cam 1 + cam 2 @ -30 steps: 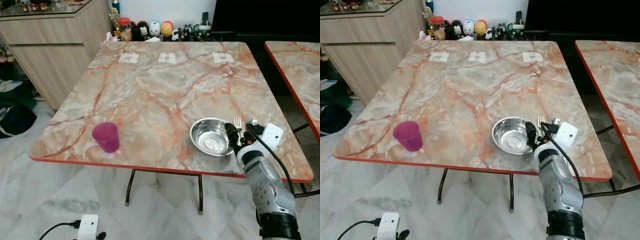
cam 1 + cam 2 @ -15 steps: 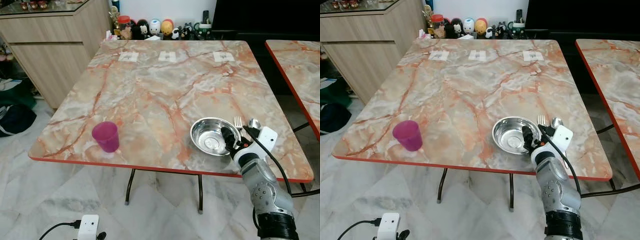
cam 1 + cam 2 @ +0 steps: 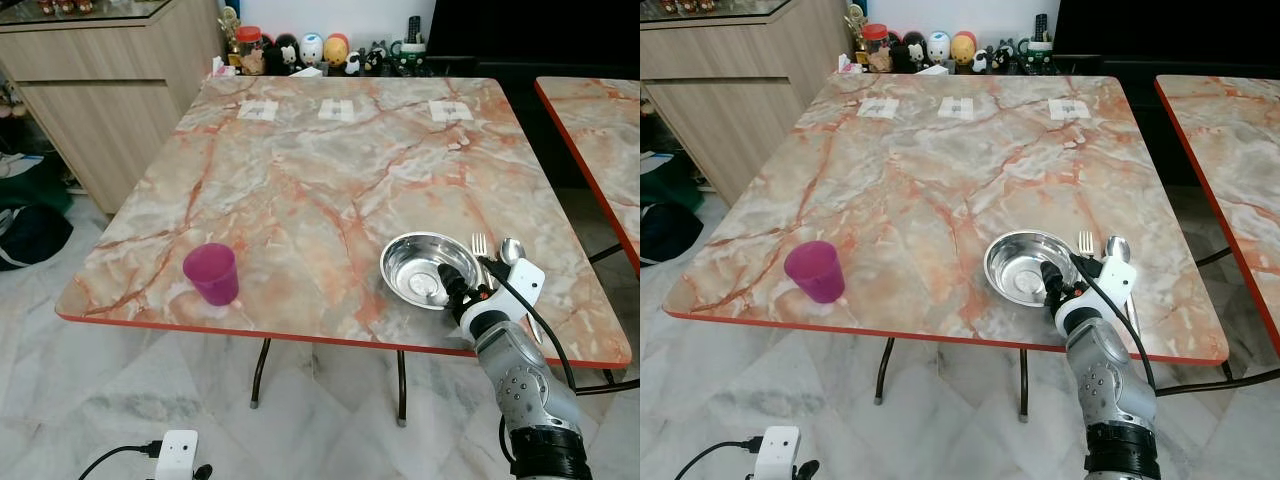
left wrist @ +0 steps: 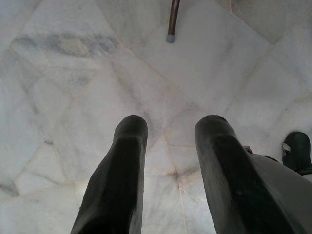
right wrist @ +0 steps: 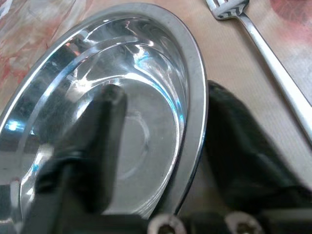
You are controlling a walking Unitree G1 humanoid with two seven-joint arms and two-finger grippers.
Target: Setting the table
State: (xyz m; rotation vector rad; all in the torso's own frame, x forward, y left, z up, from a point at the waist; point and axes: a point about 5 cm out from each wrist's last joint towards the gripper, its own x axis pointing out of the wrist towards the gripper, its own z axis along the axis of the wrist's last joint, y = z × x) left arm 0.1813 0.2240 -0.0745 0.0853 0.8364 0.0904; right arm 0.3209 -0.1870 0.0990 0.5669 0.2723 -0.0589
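At the counter's near edge, toward its right corner:
Right end effector (image 3: 458, 291): open around the bowl's rim, one finger (image 5: 92, 141) inside, one outside.
Bowl (image 3: 425, 270): shiny metal, sitting flat on the counter (image 3: 300, 190).
How it handles: looks light, hard and slippery. The thin rim seems the best place to hold. It could slide or tip if pulled fast.
Fork (image 3: 479, 247): just beside the bowl, on its right.
Spoon (image 3: 512, 250): next to the fork.
Pink cup (image 3: 211, 273): near the left corner, well apart.
Left end effector (image 4: 168, 161): fingers apart, hanging over the floor (image 4: 73, 73).
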